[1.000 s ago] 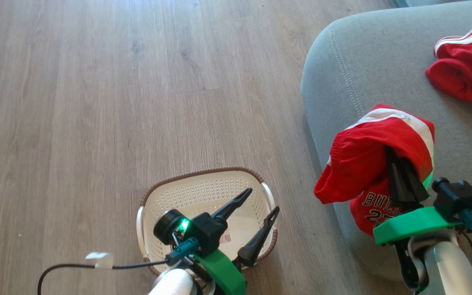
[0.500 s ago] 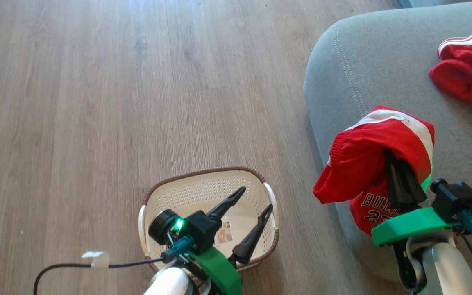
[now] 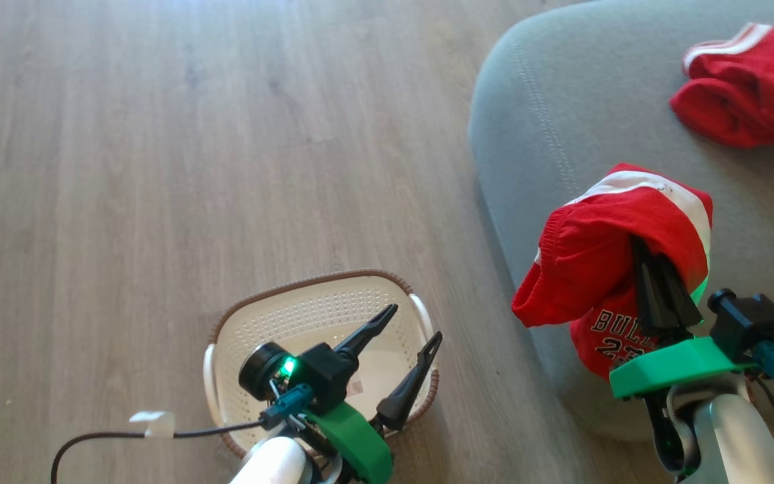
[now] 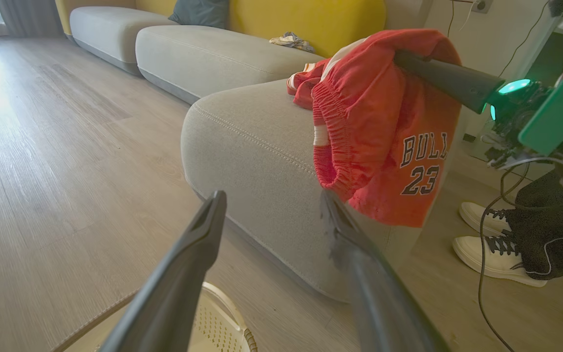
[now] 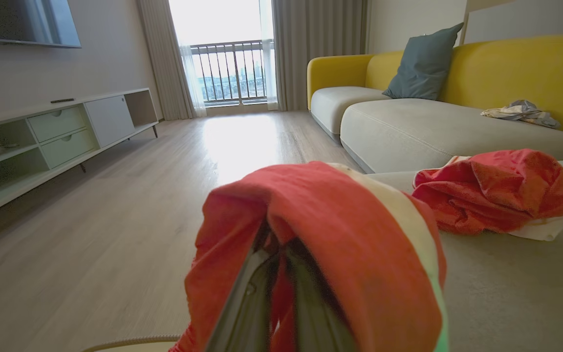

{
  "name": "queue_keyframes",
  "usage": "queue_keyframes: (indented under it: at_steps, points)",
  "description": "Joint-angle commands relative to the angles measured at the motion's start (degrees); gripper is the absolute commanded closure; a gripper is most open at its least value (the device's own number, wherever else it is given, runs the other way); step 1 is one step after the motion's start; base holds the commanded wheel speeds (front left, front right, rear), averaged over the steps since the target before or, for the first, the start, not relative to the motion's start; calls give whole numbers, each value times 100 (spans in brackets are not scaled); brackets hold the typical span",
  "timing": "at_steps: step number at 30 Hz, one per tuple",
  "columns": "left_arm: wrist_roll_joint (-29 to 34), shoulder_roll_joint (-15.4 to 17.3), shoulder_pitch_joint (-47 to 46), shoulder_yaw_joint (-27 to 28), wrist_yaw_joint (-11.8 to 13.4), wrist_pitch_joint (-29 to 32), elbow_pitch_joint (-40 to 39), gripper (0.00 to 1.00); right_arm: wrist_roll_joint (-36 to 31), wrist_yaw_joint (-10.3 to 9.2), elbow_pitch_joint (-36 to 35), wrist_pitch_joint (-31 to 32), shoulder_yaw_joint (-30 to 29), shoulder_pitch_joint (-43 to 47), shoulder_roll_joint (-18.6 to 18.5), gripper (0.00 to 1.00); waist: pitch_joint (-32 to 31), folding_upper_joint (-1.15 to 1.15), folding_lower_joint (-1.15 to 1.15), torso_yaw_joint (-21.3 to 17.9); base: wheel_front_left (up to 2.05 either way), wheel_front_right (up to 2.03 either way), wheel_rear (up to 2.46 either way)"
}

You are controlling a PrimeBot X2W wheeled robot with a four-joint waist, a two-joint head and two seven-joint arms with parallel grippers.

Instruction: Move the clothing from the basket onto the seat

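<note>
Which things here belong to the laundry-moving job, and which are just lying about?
Job: numbered red garment; other red garment; basket; seat.
Lying about: blue cushion; crumpled cloth; TV cabinet; person's white shoes.

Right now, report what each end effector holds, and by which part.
The right end effector is shut on the red number 23 garment, pinching a bunched fold beside its white stripe. The left end effector is open over the basket, holding nothing.
</note>
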Motion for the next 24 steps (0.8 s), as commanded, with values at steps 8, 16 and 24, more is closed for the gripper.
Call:
queue_keyframes:
  at_steps: [8, 16, 24]
  points:
    - [137, 12, -239, 336, -8, -29, -275, 0, -48, -1, -410, -37, 111, -318, 10, 100, 257, 0, 0, -861, 0, 0, 0]
    - [290, 50, -354, 394, -8, -29, -230, 0, -34, -1, -486, -37, 74, -340, 51, 100, 470, 0, 0, -1663, 0, 0, 0]
    - [275, 48, -476, 114, -8, -29, -123, 0, -64, -1, -664, -37, -262, -184, 73, 100, 476, 0, 0, -2151, 0, 0, 0]
